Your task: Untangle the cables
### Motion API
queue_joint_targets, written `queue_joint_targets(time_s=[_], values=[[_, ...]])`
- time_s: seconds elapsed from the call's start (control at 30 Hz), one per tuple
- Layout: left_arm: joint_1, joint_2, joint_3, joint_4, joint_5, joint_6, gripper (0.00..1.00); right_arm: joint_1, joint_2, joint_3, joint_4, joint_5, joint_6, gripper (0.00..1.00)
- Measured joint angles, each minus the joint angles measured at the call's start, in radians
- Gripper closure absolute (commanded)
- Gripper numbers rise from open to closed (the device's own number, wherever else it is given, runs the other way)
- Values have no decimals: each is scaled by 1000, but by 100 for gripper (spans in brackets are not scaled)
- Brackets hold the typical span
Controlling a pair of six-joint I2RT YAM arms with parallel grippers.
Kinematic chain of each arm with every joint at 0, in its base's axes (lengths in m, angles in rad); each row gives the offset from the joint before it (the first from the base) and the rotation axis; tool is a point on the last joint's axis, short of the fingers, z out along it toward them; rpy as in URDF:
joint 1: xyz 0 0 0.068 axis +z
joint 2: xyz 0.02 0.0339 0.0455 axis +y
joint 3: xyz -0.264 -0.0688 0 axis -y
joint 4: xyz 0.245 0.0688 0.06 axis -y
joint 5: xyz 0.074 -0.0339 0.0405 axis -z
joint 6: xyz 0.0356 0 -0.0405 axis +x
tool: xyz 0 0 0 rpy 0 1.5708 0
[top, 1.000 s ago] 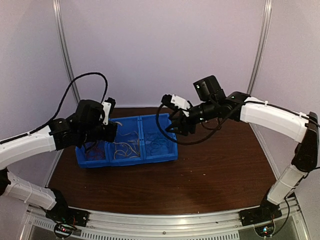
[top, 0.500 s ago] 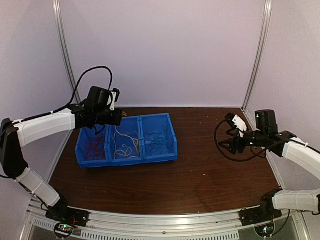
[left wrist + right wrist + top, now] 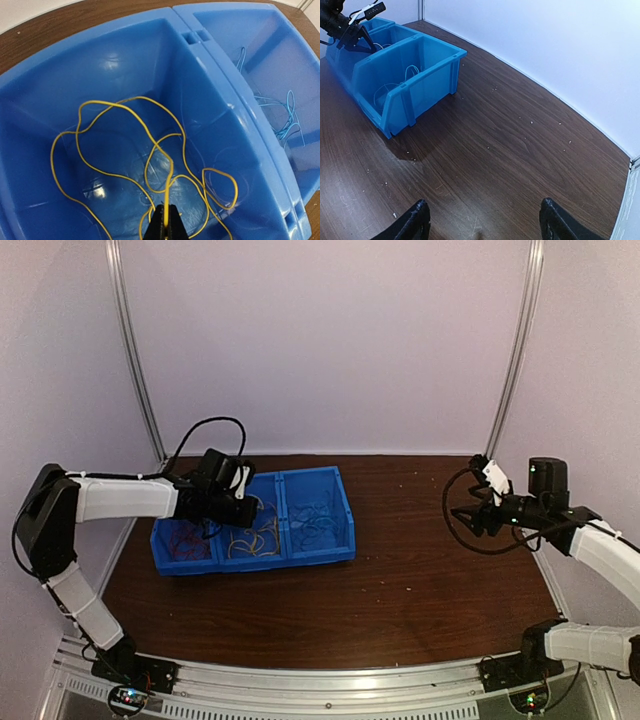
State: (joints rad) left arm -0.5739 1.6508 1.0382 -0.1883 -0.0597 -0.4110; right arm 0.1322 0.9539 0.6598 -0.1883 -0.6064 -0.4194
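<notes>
Left wrist: jaws seemingly gripping yellow cable between bin walls; right jaws apart.

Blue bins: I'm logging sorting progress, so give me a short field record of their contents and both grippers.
left blue plastic bin: thin red wires
middle bin: thin yellow wires
right bin: thin light blue wires
left gripper: shut on one yellow wire, inside the middle bin
right gripper: open, empty, over the brown wooden table
</notes>
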Motion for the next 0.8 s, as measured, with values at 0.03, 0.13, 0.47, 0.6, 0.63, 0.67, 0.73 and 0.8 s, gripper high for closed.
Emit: queue_joint_targets(time_s=[0.03, 0.13, 0.47, 0.6, 0.63, 0.67, 0.73, 0.8], values=[[0, 5, -5, 4, 10, -3, 95, 0, 0, -2, 0, 0, -1, 24], [0, 10, -12, 10, 26, -13, 76, 0, 0, -5, 0, 0, -5, 24], [0, -31, -12, -8, 20, -19, 53, -2, 3, -8, 2, -1, -24, 23], [0, -109, -11, -41, 6, -14, 49, -4, 15, -9, 3, -1, -27, 19], [0, -133, -11, -56, 0, -9, 47, -4, 18, -10, 5, -1, -27, 16], [0, -156, -8, -73, -7, -5, 46, -4, 21, -11, 6, 0, -26, 5], [0, -191, 7, -105, -22, 14, 42, -4, 27, -12, 10, 2, -14, 0], [0, -213, 33, -135, -39, 41, 38, -4, 35, -9, 21, 12, 5, 0]])
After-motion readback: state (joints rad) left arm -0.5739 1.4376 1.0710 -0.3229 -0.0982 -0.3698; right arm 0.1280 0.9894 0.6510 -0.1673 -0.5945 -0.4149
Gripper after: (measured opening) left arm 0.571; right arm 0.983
